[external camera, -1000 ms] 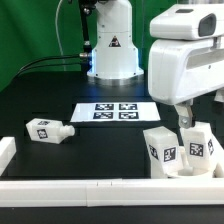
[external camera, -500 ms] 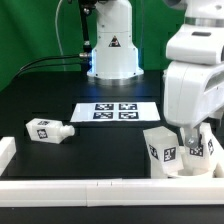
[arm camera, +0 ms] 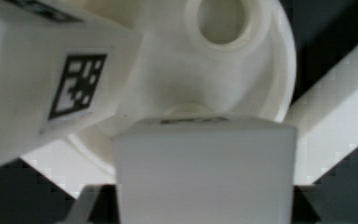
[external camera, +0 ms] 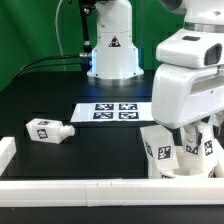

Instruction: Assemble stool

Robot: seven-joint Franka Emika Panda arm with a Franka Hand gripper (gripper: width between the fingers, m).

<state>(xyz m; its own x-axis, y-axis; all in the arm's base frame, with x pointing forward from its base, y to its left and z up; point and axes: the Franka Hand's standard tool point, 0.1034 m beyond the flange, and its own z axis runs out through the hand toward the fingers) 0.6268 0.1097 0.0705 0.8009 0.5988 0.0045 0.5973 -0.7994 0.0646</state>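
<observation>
**White plastic kit: stiff, likely light, slick; grip the flat faces**

Well apart to the exterior view's left of the marker board (external camera: 114,112): one lying leg (external camera: 47,129), tag showing, nothing touching it.

Near the board on the exterior view's right: a tagged leg (external camera: 160,150), with the arm low beside it.

Wrist view: gripper (arm camera: 202,198) narrow, jaws closed on a blocky clamped leg (arm camera: 202,160). The seat (arm camera: 185,85) is just behind it, one socket open.

Judgement: hard moulded plastic, rigid, probably light, smooth enough to twist in the pads. Best held across two parallel flat faces, mid-length, clear of the tags.
</observation>
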